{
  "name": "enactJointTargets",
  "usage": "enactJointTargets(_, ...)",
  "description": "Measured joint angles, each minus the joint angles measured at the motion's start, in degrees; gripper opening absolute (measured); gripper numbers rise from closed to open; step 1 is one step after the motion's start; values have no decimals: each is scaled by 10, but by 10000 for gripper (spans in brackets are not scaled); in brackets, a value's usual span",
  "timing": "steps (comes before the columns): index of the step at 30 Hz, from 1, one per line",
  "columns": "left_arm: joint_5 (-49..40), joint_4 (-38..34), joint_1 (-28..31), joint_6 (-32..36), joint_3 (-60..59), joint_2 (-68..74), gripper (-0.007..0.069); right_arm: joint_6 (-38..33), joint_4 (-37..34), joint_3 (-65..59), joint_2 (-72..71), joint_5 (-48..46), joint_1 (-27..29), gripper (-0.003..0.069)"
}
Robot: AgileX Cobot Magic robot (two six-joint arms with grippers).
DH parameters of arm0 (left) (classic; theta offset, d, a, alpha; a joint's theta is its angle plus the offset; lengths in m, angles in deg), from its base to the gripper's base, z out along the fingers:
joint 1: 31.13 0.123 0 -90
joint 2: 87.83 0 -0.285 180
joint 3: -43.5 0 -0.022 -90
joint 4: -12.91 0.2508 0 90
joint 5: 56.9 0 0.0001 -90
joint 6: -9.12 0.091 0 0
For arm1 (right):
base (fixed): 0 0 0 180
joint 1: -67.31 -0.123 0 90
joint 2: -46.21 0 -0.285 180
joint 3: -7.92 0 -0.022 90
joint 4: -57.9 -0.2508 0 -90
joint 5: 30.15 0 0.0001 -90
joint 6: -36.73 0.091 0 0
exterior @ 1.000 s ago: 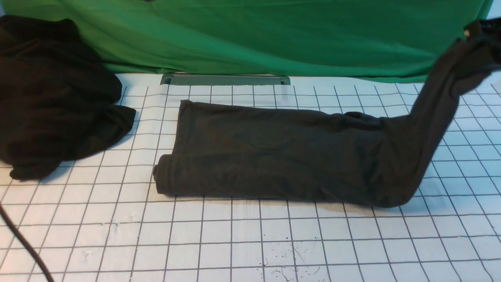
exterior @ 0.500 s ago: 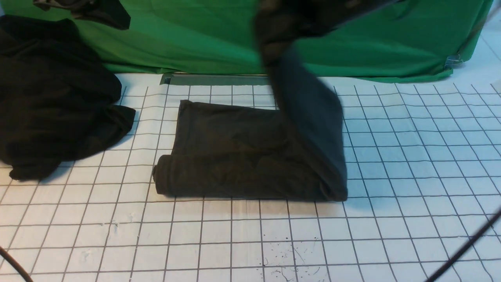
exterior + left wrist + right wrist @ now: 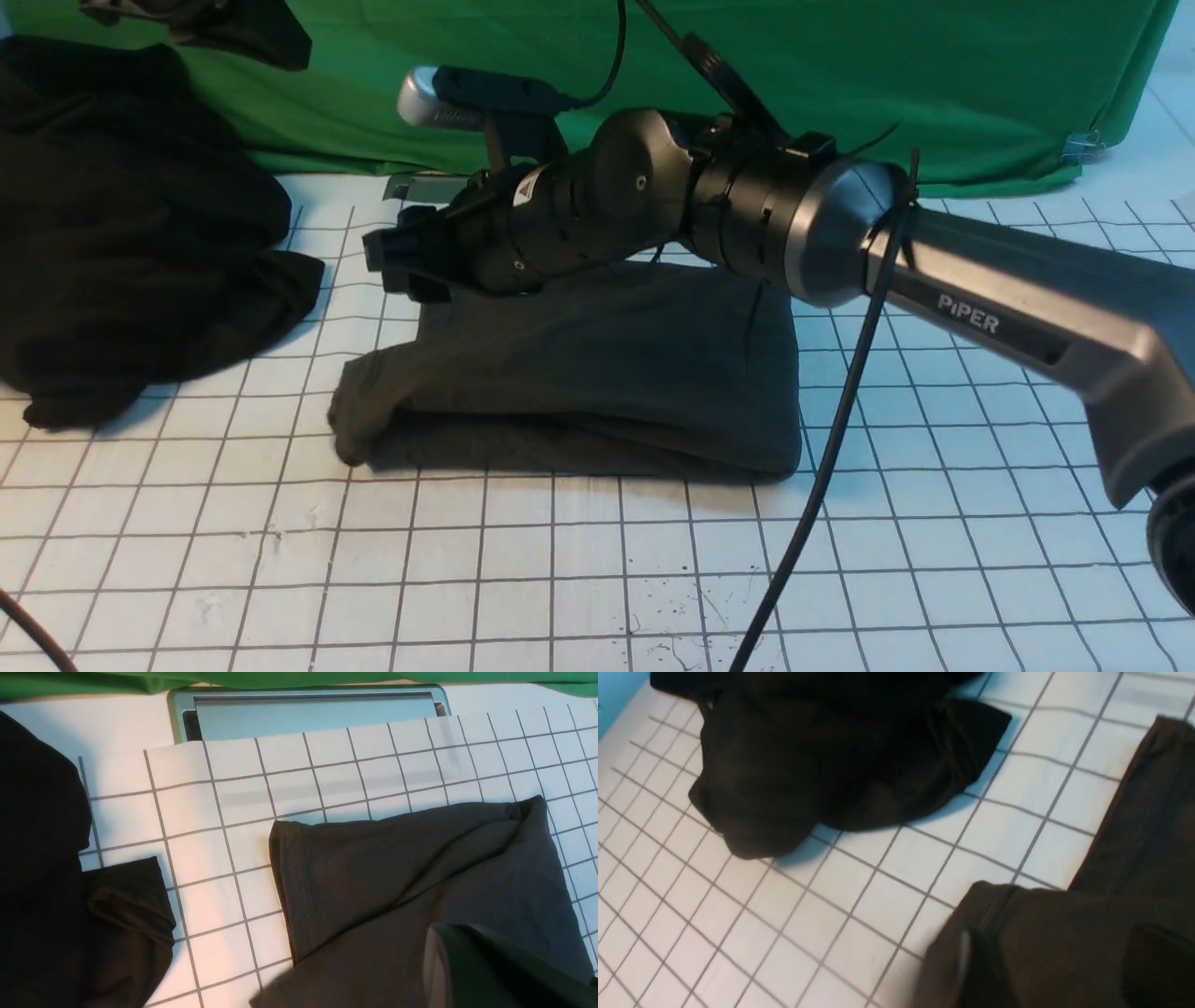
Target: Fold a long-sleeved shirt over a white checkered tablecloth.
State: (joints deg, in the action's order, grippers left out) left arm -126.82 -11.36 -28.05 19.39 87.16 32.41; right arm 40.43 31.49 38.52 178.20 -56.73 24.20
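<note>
Folded shirt [image 3: 597, 373] on the checked tablecloth [image 3: 560, 560], right gripper [image 3: 403, 266] low over its far left corner.
It is spread wide, holding nothing (the left gripper [image 3: 472, 970] is closed).

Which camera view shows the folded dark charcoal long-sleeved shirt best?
Front view: the whole folded dark charcoal long-sleeved shirt lies on the white checkered tablecloth, only its far edge hidden by the black right arm. Each wrist view shows just part of the shirt.
</note>
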Motion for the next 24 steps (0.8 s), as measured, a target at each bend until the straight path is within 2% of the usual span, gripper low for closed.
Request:
enactJointTargets(1,1,2,0,-12,0,0,3,-4,3,7,-11,-41,6,501)
enactJointTargets(2,1,3,0,-15,-1,-1,3,-4,4,8,-14,-46,9,505)
enactJointTargets(4,3,9,0,-20,-12,-5,3,-18,24,22,-42,-124,27,528)
enactJointTargets(5,4,10,0,-21,-17,-8,3,-19,30,24,-46,-140,28,529)
enactJointTargets(10,4,16,0,-25,-140,-56,3,-24,142,40,-130,-358,90,535)
enactJointTargets(14,2,-2,0,-25,-220,-64,25,-37,208,16,-175,-419,127,535)
enactJointTargets(20,70,31,-3,-35,-314,-56,138,-50,231,-65,-206,-429,148,535)
enactJointTargets(22,97,52,-3,-49,-333,-41,226,-62,231,-111,-207,-430,152,535)
enactJointTargets(23,99,52,-3,-49,-334,-39,234,-63,231,-114,-207,-430,152,535)
enactJointTargets(24,112,50,-3,-54,-336,-26,299,-66,231,-144,-207,-430,152,535)
